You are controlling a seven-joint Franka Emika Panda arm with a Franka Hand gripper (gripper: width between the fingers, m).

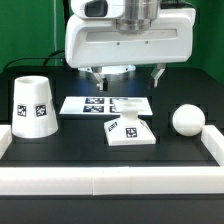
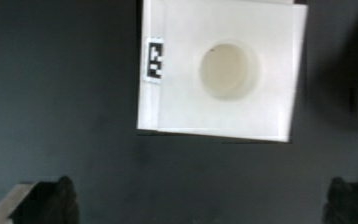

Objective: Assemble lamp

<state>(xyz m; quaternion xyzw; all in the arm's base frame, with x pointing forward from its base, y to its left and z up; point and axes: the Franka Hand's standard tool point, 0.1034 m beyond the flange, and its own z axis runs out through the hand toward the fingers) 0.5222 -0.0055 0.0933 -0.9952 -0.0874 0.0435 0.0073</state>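
On the black table point(image 1: 60, 150): three loose lamp parts sit apart, none joined yet.
Base point(image 1: 130, 130): one small square sloped block near the middle, just in front of the marker board point(image 1: 85, 104). The wrist view shows its socket hole point(image 2: 226, 68) facing up.
Bulb point(image 1: 186, 119): one white ball, toward the exterior view's right, apart from the base.
Shade point(image 1: 32, 105): one tapered cup, standing wide end down at the exterior view's left, well apart from the other two.
Gripper point(image 1: 127, 76): one, hanging above the table just in front of the base, jaws spread wide with nothing between them.
Step in hand: to my eye this is the very start, with the arm lining up over the base for a first grasp.
Next move: it likely needs to go back and down, straddle the base squarely, then close. The sloped faces could let the base slip.
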